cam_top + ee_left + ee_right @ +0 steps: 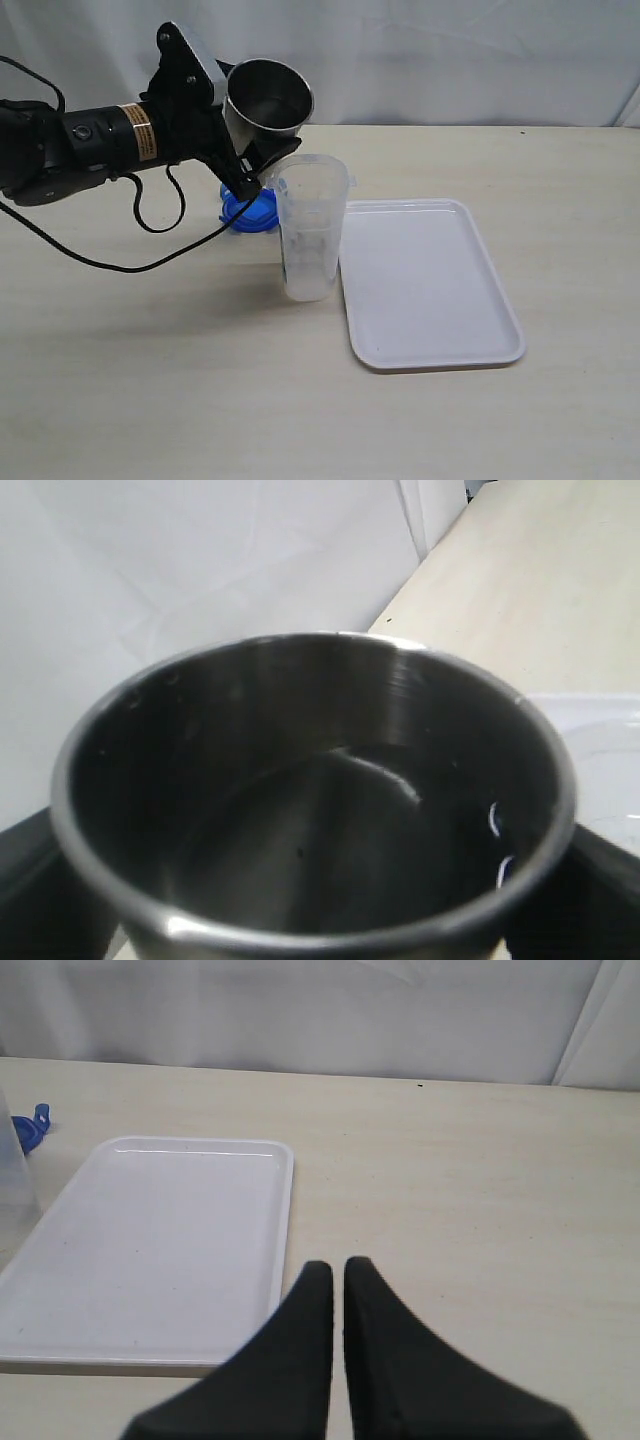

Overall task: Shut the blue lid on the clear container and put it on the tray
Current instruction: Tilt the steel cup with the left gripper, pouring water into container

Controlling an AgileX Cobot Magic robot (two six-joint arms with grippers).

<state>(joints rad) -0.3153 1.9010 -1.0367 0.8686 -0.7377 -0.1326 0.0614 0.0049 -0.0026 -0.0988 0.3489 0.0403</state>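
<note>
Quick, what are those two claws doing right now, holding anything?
The left gripper: closed around the steel cup, holding it.
The right gripper: closed, holding nothing.

Cup in left hand: steel, glossy rim, brushed interior. Container beside hand: clear smooth plastic. Lid below hand: glossy blue plastic. Tray: smooth white plastic. Surface: matt, pale, wood-look.

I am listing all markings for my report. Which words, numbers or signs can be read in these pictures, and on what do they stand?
None is readable.
The orange sticker on the left arm: print too small.
The label on the clear container: blurred.
</note>
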